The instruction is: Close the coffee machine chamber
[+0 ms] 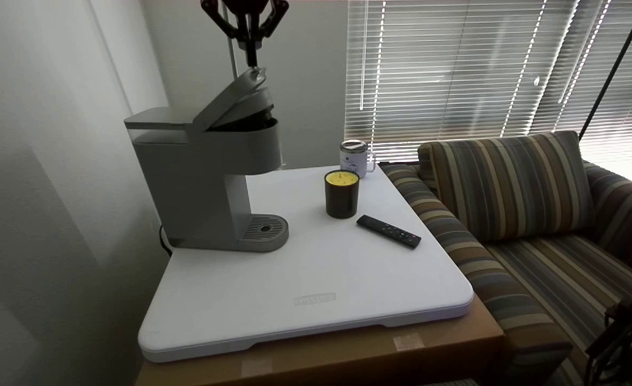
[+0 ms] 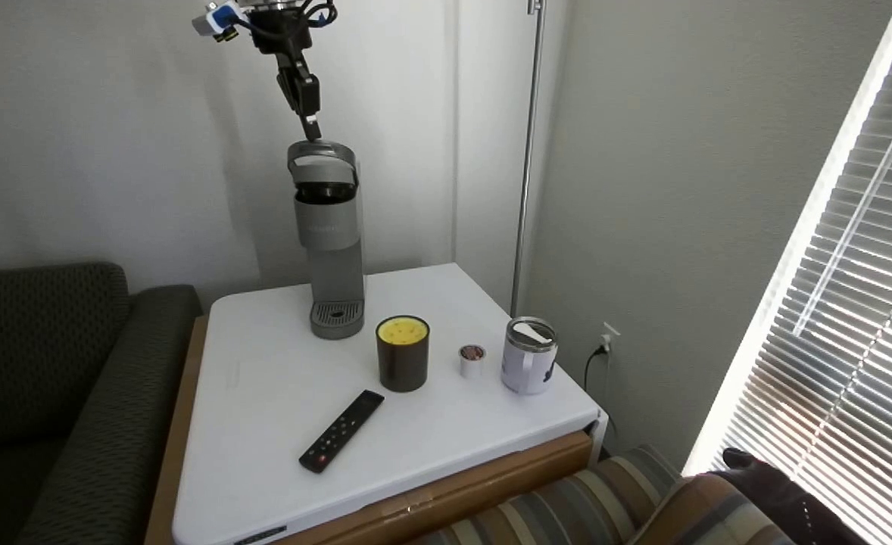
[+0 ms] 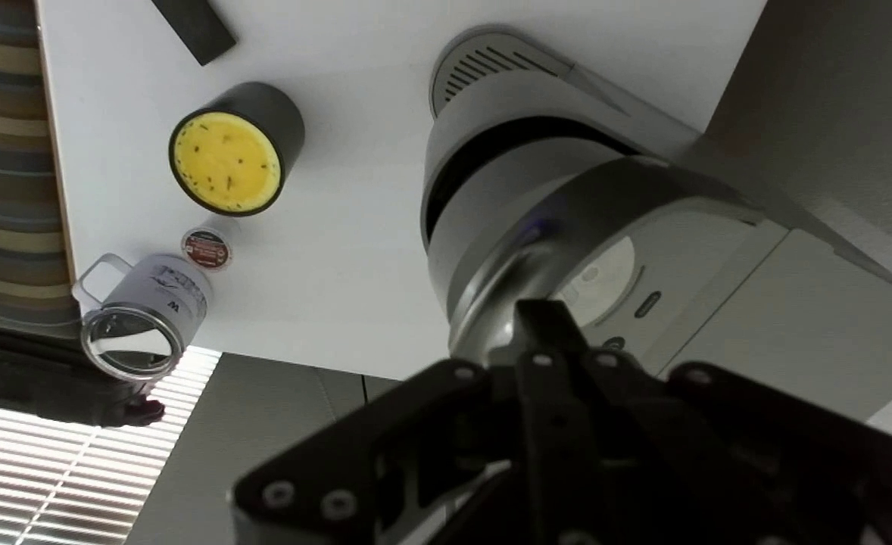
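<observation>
the machine [image 1: 187, 193] stood upright on the table [image 1: 241, 305], its chamber [image 1: 249, 151] gaping under a tilted lid [image 1: 225, 104]. the claw [image 1: 251, 60] was fully closed and empty, its tips just at the lid's raised edge; whether they touched, i could not tell. a jar [image 1: 342, 199] sat near the machine.

The gripper [image 2: 311, 130] is black nearly all over, with angular edges. Its linkages [image 3: 340, 462] are thick dark bars, elbowed in outline, studded with round silvery screws [image 3: 278, 494]. The slim fingers [image 2: 307, 94] carry a small pale grey patch just short of their black, blocky tips. Above the gripper, in an exterior view, come a silvery ring [image 2: 270, 4], looped black cables [image 2: 334, 10] and, to one side, a boxy housing [image 2: 225, 15] in blue, white and grey.
</observation>
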### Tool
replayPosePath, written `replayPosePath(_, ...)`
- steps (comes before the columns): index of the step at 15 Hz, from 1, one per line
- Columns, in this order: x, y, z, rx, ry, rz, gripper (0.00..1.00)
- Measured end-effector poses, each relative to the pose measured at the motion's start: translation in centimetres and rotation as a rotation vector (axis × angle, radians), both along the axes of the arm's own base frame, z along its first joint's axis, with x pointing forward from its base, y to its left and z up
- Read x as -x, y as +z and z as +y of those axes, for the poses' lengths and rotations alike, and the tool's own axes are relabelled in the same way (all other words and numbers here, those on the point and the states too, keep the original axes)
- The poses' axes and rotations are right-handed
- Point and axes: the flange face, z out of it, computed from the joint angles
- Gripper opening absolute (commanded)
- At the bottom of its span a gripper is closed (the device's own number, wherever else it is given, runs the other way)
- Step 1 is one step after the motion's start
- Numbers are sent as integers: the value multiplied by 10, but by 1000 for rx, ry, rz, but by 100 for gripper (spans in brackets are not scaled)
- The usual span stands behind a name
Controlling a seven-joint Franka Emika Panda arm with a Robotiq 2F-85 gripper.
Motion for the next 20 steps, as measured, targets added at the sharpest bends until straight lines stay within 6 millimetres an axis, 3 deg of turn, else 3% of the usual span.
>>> replayPosePath(10, 5, -31, -3, 17, -41, 70, 0)
replayPosePath(20, 4, -32, -5, 10, -87, 69, 0)
